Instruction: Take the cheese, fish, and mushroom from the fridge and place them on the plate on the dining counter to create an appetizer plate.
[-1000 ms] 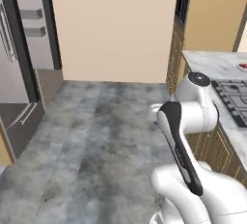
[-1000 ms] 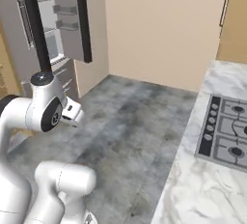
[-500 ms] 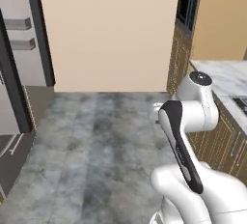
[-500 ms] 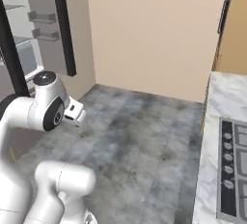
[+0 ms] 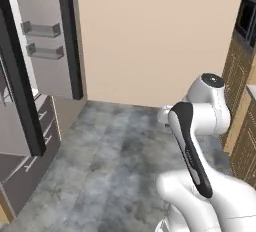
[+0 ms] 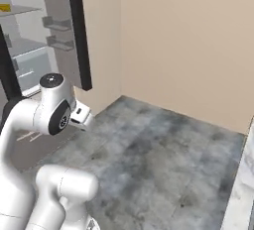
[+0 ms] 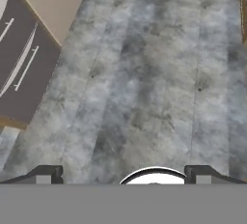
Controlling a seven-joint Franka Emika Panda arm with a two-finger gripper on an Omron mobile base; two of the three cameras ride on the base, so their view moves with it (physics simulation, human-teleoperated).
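The claw (image 7: 123,175) stands wide apart with nothing between its tips, hanging over the grey floor (image 7: 144,73). The fridge (image 5: 35,51) is open at about 10 o'clock in the left base view, its door bins (image 5: 42,28) showing. In the right base view a yellow bit, perhaps the cheese (image 6: 4,8), lies on a shelf at 10 o'clock.

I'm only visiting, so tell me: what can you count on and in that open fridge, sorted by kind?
Open fridge doors: 2
Grey door bins: 3
Yellow food on an inner shelf, likely the cheese: 1
Total: 6
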